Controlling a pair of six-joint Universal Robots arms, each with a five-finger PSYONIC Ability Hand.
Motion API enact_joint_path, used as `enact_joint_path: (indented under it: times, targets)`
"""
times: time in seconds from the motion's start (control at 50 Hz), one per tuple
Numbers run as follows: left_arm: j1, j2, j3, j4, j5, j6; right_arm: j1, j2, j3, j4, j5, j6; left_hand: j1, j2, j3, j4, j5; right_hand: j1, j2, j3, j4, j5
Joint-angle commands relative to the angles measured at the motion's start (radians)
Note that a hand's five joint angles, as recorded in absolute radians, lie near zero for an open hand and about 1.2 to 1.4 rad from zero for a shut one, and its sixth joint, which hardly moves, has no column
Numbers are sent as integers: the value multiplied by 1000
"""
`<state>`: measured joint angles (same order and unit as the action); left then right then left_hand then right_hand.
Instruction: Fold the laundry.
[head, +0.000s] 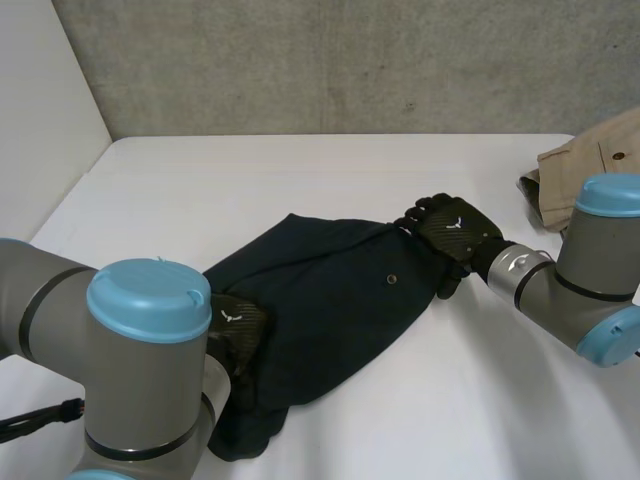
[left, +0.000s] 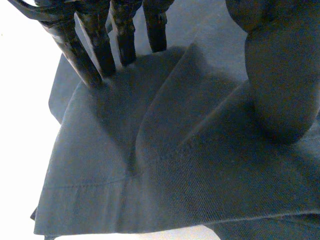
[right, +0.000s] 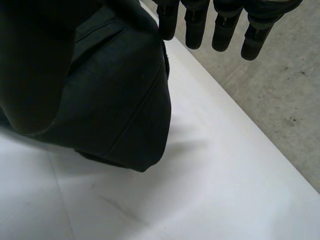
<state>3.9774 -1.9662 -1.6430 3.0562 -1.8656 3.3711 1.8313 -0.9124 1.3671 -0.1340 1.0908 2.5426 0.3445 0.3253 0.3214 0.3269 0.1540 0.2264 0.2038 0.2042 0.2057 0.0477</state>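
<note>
The dark blue cloth (head: 330, 305) lies in the middle of the white bench (head: 300, 170), with a small round button (head: 391, 279) on it. The left hand (head: 238, 330) presses straight fingers (left: 75, 50) flat on the near end. The right hand (head: 450, 232) is at the far end, fingers (right: 222, 30) straight and holding nothing. Each hand has a small white mark on its back. A tan cloth (head: 590, 165) lies well apart.

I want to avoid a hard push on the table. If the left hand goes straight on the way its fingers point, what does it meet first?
The dark garment: the left hand's fingers touch it now, and the white table probably lies right beneath.
</note>
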Motion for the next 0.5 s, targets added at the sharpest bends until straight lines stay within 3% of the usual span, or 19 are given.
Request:
enact_joint_path:
  times: [0.02, 0.16, 0.22, 0.28, 0.38, 0.5]
  targets:
    - [12, -22, -5, 50, -9, 20, -17, 53, -16, -10, -58, -106, 373, 392, 396, 390, 389, -40, -18, -18, -20, -36]
    - [26, -43, 2, 116, -7, 63, 17, 124, -60, -48, -57, -93, 746, 765, 769, 764, 762, 112, 135, 135, 133, 117]
    - [49, -40, 14, 134, -7, 88, 37, 155, -79, -78, -48, -81, 972, 991, 995, 990, 988, 314, 337, 337, 335, 319]
    - [74, -22, 29, 134, 0, 97, 43, 147, -82, -104, -17, -62, 1052, 1071, 1075, 1069, 1068, 1141, 1163, 1163, 1161, 1145]
    - [131, 82, 84, 84, 55, 106, 34, 28, -43, -128, 28, 129, 1052, 1071, 1075, 1069, 1068, 1170, 1192, 1192, 1191, 1174]
    - [212, 274, 248, 12, 144, 100, 3, -256, -40, -95, 40, 364, 1052, 1071, 1075, 1069, 1068, 1170, 1192, 1192, 1191, 1174]
